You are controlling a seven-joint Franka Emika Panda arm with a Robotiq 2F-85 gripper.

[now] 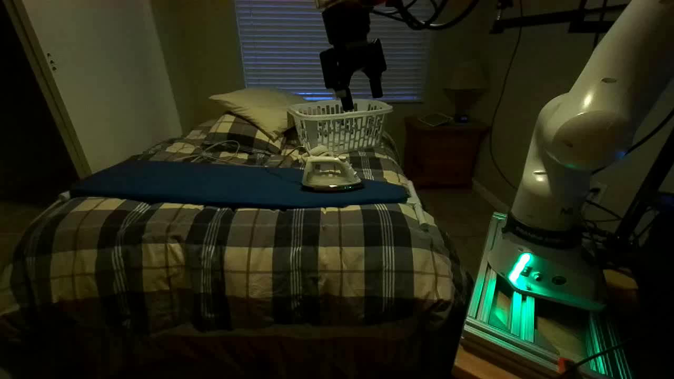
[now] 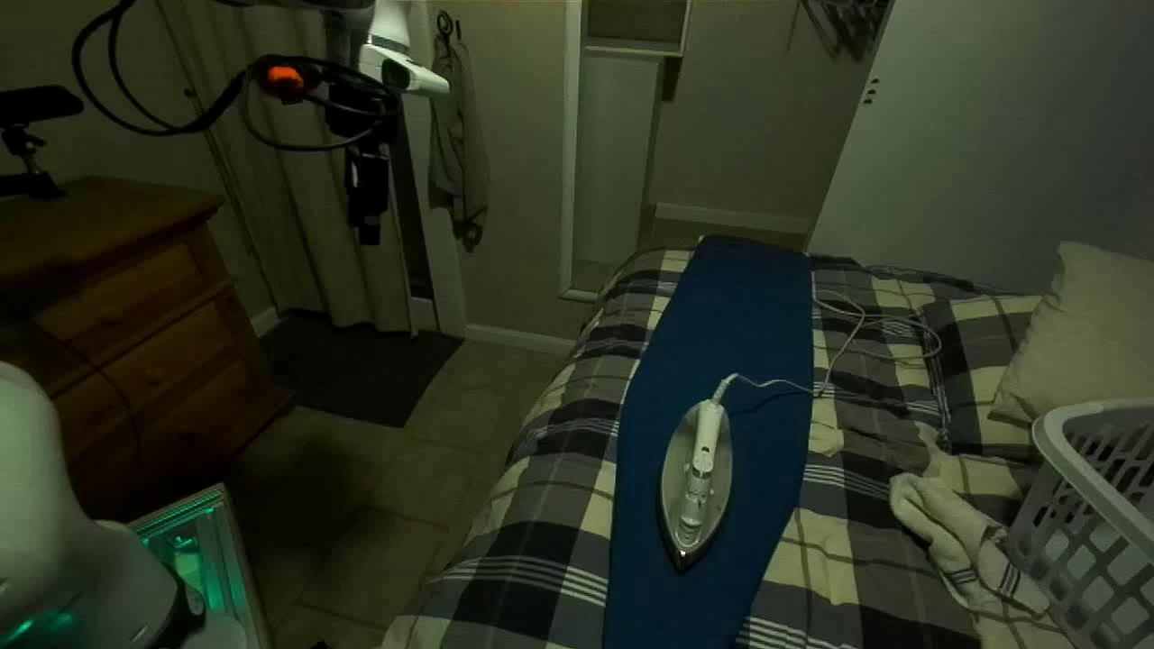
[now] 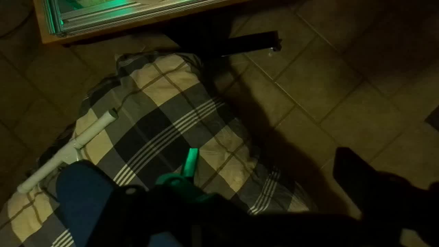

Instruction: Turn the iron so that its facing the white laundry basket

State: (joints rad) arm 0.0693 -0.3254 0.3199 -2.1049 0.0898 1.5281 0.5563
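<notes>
One iron (image 2: 696, 491) flat on the ironing board (image 2: 721, 311), apart from the laundry basket (image 1: 341, 131): treat as probably stiff, smooth and heavy; grasp by the handle (image 2: 708, 434) using the gripper (image 1: 362, 102), spread and empty.

Home, specif. a bedrm. In both exterior views we see a plaid-covered bed (image 1: 253, 252) w/ a pale pillow (image 1: 253, 102). In an exterior view we note window blinds (image 1: 279, 52) plus a nightstand (image 1: 445, 155) w/ a lamp (image 1: 466, 79); in an exterior view, we note a wooden chest of drawers (image 2: 153, 315) & a long curtain (image 2: 288, 225). We also count a white laundry basket (image 1: 321, 115) & an iron (image 2: 699, 478), i.e. household goods, as domestic evid.
</notes>
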